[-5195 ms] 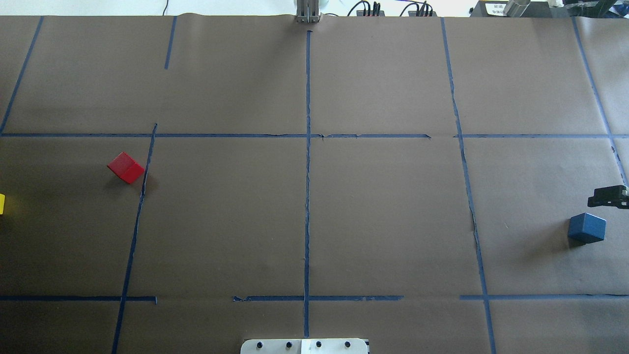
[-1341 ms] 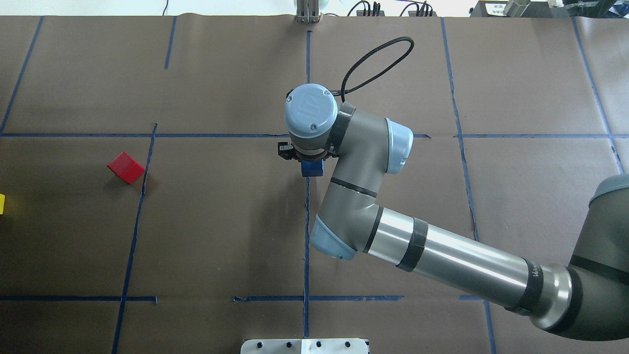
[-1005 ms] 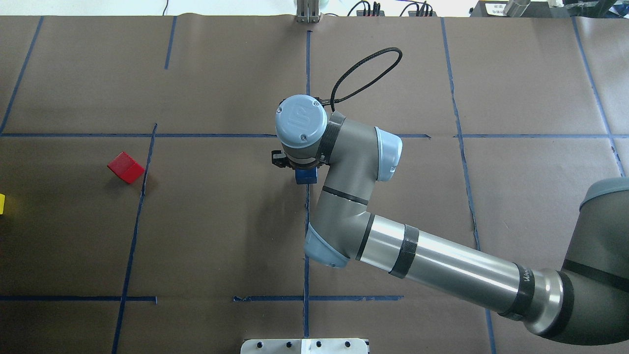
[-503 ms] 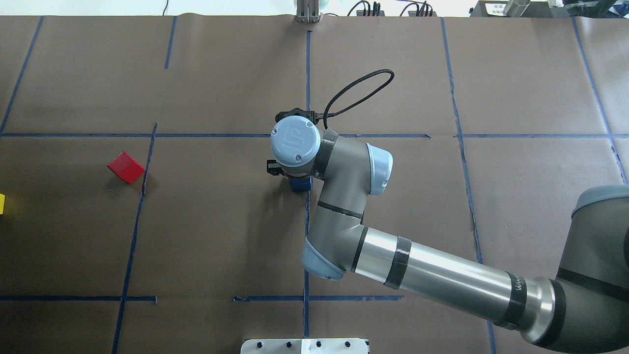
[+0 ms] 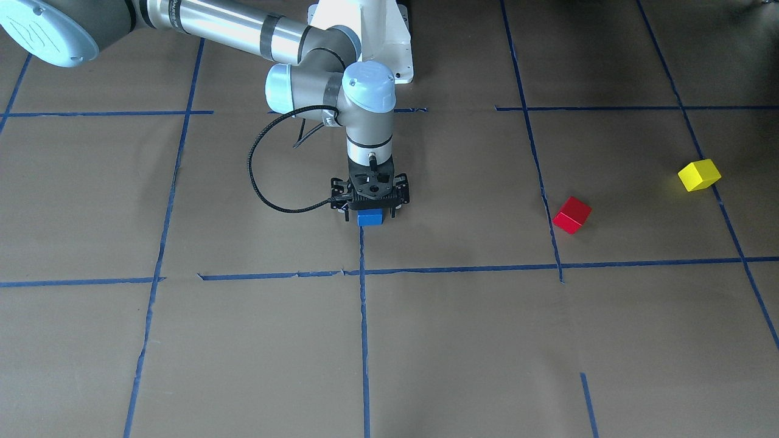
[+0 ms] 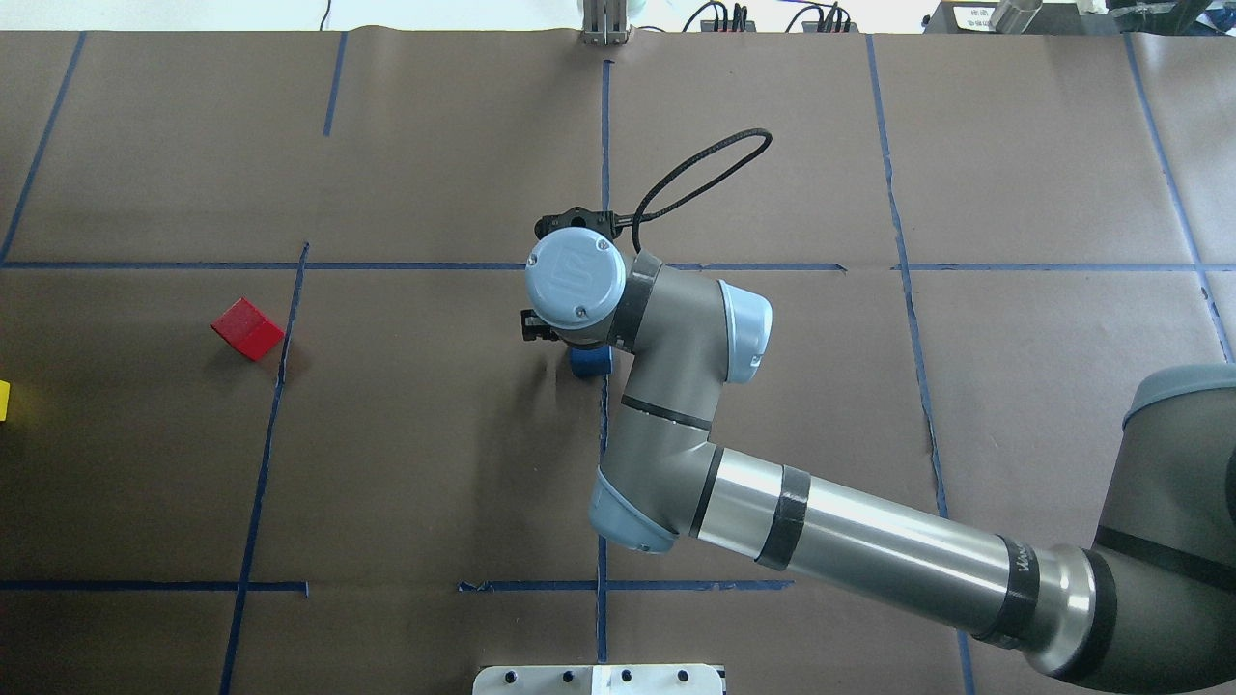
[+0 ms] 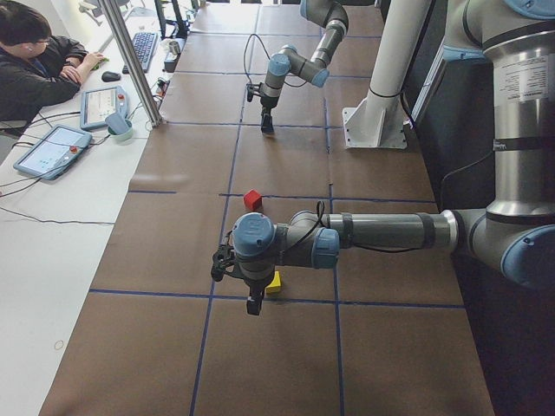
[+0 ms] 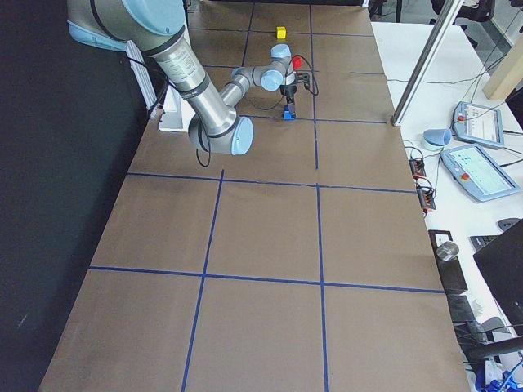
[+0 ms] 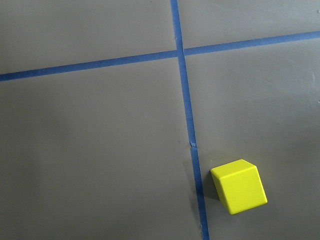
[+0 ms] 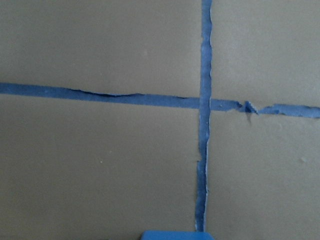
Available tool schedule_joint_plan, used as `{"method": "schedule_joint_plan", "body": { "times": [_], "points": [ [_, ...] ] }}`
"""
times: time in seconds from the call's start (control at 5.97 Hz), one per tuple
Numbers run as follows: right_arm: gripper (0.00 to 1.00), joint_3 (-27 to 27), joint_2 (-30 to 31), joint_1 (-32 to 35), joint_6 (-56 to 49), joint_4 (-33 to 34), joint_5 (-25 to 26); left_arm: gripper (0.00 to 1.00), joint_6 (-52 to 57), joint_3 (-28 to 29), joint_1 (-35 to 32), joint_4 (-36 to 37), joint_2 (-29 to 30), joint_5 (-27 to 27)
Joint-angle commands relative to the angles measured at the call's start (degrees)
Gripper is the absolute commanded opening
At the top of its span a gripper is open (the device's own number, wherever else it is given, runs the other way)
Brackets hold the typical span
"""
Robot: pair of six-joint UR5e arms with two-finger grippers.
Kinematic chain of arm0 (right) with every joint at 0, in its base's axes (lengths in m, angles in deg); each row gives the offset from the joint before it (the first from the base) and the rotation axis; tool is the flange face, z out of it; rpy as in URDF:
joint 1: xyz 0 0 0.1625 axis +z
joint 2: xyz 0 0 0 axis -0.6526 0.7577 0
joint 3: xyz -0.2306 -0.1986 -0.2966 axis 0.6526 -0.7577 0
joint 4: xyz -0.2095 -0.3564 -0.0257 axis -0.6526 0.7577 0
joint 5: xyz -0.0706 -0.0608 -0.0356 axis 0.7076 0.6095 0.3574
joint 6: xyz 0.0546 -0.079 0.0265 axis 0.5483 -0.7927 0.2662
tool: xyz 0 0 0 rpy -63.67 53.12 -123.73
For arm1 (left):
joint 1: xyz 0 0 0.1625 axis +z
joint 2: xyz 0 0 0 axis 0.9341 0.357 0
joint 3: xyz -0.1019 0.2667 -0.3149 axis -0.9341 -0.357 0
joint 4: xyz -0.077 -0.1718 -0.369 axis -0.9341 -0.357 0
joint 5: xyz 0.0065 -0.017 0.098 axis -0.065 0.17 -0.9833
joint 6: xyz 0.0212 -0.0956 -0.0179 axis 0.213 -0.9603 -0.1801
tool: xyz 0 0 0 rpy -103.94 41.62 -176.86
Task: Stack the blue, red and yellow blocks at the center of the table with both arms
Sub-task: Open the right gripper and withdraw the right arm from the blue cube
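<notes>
- Right gripper is open just above the small matte dark-blue cube at the centre of the brown papered table — seemingly light, rigid; flat opposite sides suit gripping.
- Left gripper is hovering near the matte yellow cube, far left — jaws impossible to tell.

You're seeing a person sitting at the white desk. Two tablets are lying beside a blue cup.

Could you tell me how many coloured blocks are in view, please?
3. The blue block is under the right hand at the centre; the red block lies to the robot's left by a tape line; the yellow block farther left. None seems hidden.
</notes>
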Motion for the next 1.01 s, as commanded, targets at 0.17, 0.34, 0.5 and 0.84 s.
{"method": "schedule_joint_plan", "body": {
  "times": [0.17, 0.34, 0.5, 0.84],
  "points": [
    [0.99, 5.50, 1.90, 14.09, -11.05, 6.36, -16.71, 1.00, 0.00, 0.09, 0.00, 0.09, 0.00, 0.00],
    [0.99, 5.76, 6.35, 20.95, -18.69, 6.36, -25.86, 1.00, 0.00, -0.09, 0.09, 0.17, -0.09, 0.00],
    [0.99, 6.80, 10.58, 25.37, -24.25, 6.19, -26.91, 1.00, 0.00, -0.09, 0.09, 0.26, -0.09, 0.00],
    [0.99, 7.60, 22.15, 40.20, -51.85, 6.36, -33.22, 1.00, -0.17, 0.00, 0.17, 0.35, 0.09, -0.18]
  ]
}}
